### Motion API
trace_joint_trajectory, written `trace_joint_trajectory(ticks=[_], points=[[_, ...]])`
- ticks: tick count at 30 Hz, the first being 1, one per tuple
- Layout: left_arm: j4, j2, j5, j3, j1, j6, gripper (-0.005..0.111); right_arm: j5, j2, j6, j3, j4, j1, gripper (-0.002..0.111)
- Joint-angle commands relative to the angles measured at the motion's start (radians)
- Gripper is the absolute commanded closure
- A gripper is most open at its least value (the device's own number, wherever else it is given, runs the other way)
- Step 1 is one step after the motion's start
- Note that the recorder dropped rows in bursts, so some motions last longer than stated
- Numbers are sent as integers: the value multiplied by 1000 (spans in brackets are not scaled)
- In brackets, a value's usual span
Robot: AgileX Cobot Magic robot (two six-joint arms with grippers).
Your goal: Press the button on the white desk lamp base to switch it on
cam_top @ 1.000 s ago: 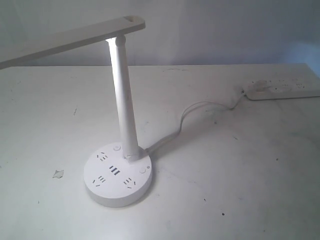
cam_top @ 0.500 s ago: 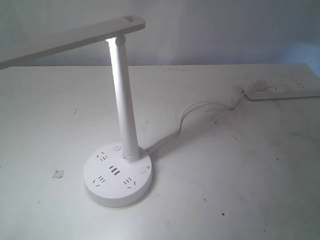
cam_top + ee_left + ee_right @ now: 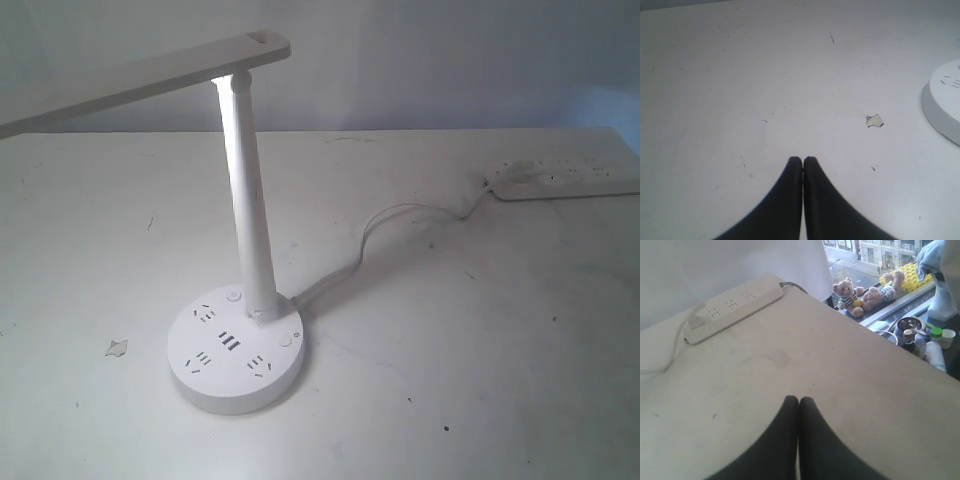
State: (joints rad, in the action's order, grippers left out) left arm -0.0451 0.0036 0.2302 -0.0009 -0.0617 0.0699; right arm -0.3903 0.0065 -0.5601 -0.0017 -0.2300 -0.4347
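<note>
Clearly, the exterior view shows the round white plastic desk lamp base on the white table, stiff and likely bottom-heavy. It wants a tip pressed on its small round button, not a grasp. Left wrist view adds the black left gripper, jaws together, apart from the base. Right wrist view: the black right gripper, likewise closed, facing the long white power strip.

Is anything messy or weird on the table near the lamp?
Only small things. A little torn scrap lies on the table beside the white desk lamp base, apart from it, and looks like litter. The table also has dark specks. The white desk lamp stands upright.
</note>
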Motion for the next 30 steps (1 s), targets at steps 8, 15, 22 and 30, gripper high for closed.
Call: trace_joint_trajectory(ticks=[8, 15, 22, 30], points=[[3, -4, 1, 1, 4, 2, 107, 28, -6, 272, 2, -7, -4, 108], [3, -4, 1, 1, 4, 2, 107, 30, -6, 272, 2, -7, -4, 108], [3, -4, 1, 1, 4, 2, 107, 30, -6, 270, 2, -7, -4, 108], [3, -4, 1, 1, 4, 2, 107, 32, -6, 270, 2, -7, 168, 108]])
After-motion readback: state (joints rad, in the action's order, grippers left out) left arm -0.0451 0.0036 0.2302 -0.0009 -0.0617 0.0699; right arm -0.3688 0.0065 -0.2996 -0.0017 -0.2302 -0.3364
